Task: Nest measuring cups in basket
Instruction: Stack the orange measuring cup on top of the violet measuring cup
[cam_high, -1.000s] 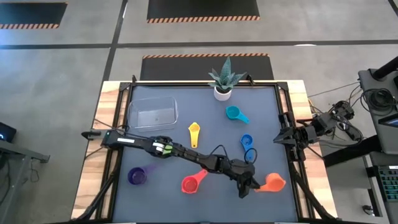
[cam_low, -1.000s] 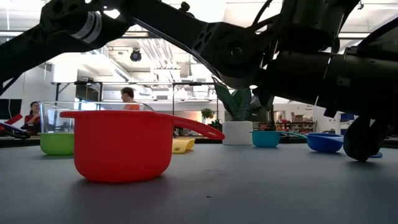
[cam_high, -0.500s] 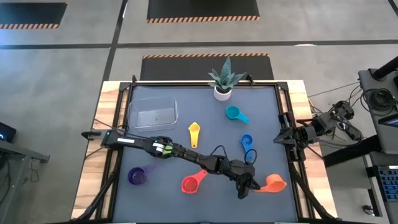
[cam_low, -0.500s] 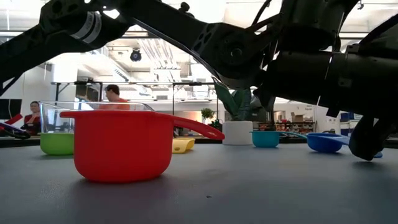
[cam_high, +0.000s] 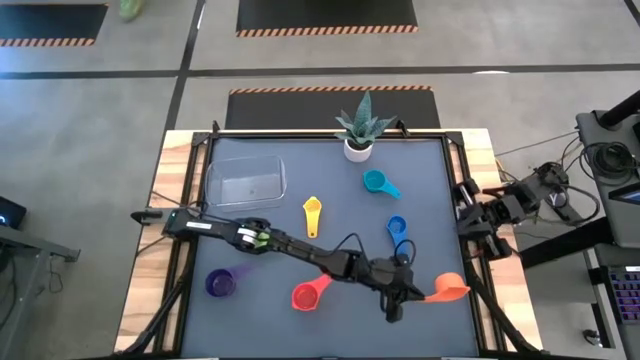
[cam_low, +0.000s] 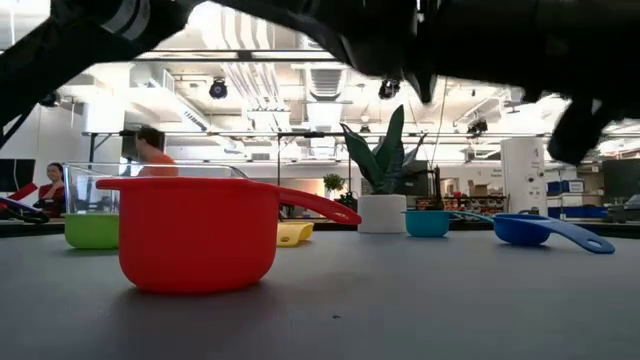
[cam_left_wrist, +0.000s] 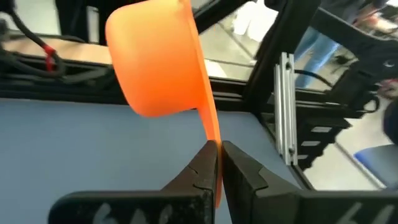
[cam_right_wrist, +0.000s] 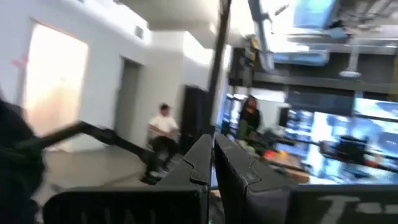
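Note:
My left gripper (cam_high: 408, 294) reaches across to the table's near right corner and is shut on the orange cup (cam_left_wrist: 158, 62), also seen in the high view (cam_high: 450, 289). The red cup (cam_high: 305, 295), purple cup (cam_high: 220, 283), yellow cup (cam_high: 312, 215), blue cup (cam_high: 397, 228) and teal cup (cam_high: 377, 182) stand on the mat. The green cup (cam_low: 90, 230) shows partly beside the left arm. The clear basket (cam_high: 246, 180) sits at the far left. My right gripper (cam_right_wrist: 212, 149) waits shut at the table's right edge (cam_high: 478, 216). My left gripper pinches the orange cup's flat handle (cam_left_wrist: 211, 134) between its two fingers, near the handle's free end. The fingers lie along the handle. The cup is lifted clear of the table and tilted, its bowl out beyond the fingertips toward the right edge.
A white plant pot (cam_high: 358, 148) with a spiky plant stands at the far edge. The left arm stretches low across the mat's middle, over the space between the red and yellow cups. A black cable loop (cam_high: 403, 250) on the left arm arches by the blue cup. People show in the room behind.
My left gripper has risen from the table with the orange cup, lifting it clear and tipping it. In the low view it has climbed out of the picture's lower part. My right arm has shifted a little at the right edge.

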